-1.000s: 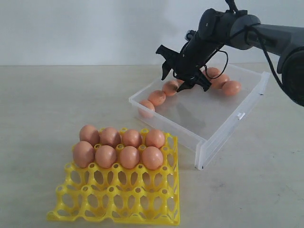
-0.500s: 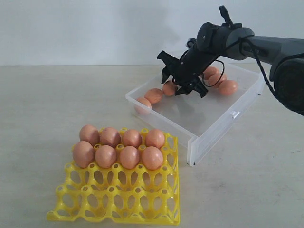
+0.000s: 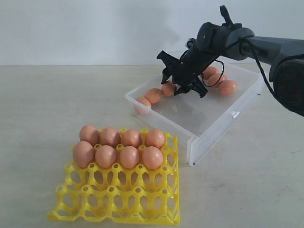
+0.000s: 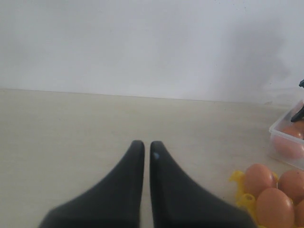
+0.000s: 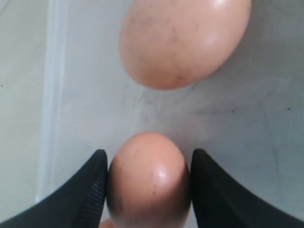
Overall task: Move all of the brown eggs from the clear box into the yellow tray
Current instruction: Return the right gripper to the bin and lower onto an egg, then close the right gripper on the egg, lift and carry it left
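Lowered right tool [image 5: 148, 153] clasps an egg [image 5: 148, 187], wrist and exterior views.

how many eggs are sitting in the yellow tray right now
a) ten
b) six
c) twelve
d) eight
d: in the exterior view the yellow tray holds two rows of four brown eggs, which makes eight.

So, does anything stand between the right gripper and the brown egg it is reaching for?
Nothing visible does. The right gripper has its fingers against both sides of the brown egg inside the clear box.
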{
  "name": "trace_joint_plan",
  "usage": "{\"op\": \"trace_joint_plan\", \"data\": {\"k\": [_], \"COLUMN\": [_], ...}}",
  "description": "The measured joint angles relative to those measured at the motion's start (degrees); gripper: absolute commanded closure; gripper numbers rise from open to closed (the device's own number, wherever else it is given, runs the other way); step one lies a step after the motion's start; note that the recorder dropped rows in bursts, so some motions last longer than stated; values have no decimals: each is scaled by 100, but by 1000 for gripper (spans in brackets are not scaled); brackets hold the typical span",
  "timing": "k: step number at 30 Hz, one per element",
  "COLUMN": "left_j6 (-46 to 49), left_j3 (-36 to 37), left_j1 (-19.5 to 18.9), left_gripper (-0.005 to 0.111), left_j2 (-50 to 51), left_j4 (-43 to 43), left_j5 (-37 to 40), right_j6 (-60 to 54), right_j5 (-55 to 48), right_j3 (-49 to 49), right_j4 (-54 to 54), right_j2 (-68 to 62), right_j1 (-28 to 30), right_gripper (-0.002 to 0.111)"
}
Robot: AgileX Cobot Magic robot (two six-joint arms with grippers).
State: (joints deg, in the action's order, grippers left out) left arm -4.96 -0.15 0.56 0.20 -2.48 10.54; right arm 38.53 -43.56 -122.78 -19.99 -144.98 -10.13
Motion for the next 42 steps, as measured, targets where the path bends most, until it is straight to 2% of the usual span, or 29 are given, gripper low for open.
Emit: {"op": "trace_joint_plan", "data": {"k": [6,8,14,20,25,30,34,42], "left_j6": [0,0,0,0,0,0,0,0], "left_j3": [0,0,0,0,0,0,0,0], "left_j1": [0,0,0,0,0,0,0,0], "left_gripper": [103,103,103,103,103,103,103,103], "left_j2": [0,0,0,0,0,0,0,0], "left_j4": [0,0,0,0,0,0,0,0], "left_j5": [0,0,0,0,0,0,0,0], "right_j6": [-639,-628,394,1103,1024,-331,-2380,-6019], "right_j5": [-273,-407,-632,-483,-698,-284,453,689], "right_j3": [12,22,20,20,20,389,1152,3181], "right_j4": [435,1019,3907,4686,5083,4301,2802,-166], "right_j2": [133,256,995,1488,1634,1978,2556,3509], "right_j1": [-12,-56,-466,-935,-1025,-842,-764,-281], "right_gripper": [108,108,108,108,108,108,108,108]}}
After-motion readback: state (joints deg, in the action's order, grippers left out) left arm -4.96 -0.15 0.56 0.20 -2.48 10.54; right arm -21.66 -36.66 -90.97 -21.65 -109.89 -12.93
